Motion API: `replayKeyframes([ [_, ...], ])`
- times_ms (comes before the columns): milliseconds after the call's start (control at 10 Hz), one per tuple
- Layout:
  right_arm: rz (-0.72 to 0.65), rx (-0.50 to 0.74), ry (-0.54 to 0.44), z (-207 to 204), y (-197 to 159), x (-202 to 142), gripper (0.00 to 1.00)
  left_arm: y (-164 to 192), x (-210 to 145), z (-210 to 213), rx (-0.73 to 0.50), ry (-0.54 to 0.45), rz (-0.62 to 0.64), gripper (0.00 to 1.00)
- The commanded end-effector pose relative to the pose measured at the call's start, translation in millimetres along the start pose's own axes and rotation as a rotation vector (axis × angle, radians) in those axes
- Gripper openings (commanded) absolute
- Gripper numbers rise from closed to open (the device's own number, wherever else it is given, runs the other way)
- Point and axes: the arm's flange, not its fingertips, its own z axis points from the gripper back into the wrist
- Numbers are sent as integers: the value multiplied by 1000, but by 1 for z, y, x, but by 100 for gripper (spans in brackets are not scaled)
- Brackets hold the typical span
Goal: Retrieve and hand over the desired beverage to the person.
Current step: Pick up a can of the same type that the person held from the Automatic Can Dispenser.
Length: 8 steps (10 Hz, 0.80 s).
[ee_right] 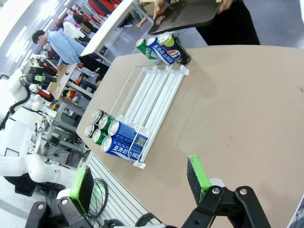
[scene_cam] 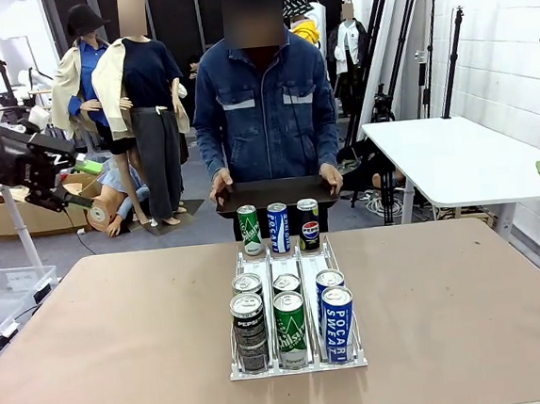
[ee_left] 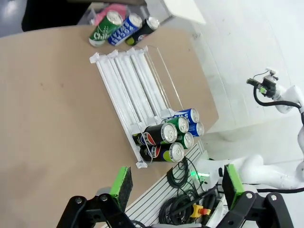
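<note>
A clear rack (scene_cam: 299, 259) on the tabletop (scene_cam: 120, 328) holds six cans (scene_cam: 289, 323) at its near end. Another three cans (scene_cam: 279, 228) stand just past its far end, before the person (scene_cam: 263, 99) holding a dark tray (scene_cam: 274, 194). The left fingers (ee_left: 121, 186) and right fingers (ee_right: 197, 173) stand apart, empty.

Setting: robotics lab or workshop hall, not domestic. Evidence: bare brown worktop (scene_cam: 122, 347) with the black, green-padded left gripper (ee_left: 176, 184) near its edge; black tripod stands (scene_cam: 381, 105) by a white-painted brick wall (scene_cam: 506, 39); white side table (scene_cam: 446, 158); cardboard box (scene_cam: 11, 217) and clear plastic bin (scene_cam: 12, 281) on the grey floor (scene_cam: 206, 225); loose cables (ee_left: 176, 209) below the worktop edge.
</note>
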Motion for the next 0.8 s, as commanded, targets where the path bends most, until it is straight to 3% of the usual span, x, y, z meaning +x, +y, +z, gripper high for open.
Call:
replayKeyframes([
  [0,-5,3,-3,0,0,0,100,-30,-6,-5,83,12,5,100],
  [700,-5,3,-3,0,0,0,100,-114,26,-86,292,125,49,100],
])
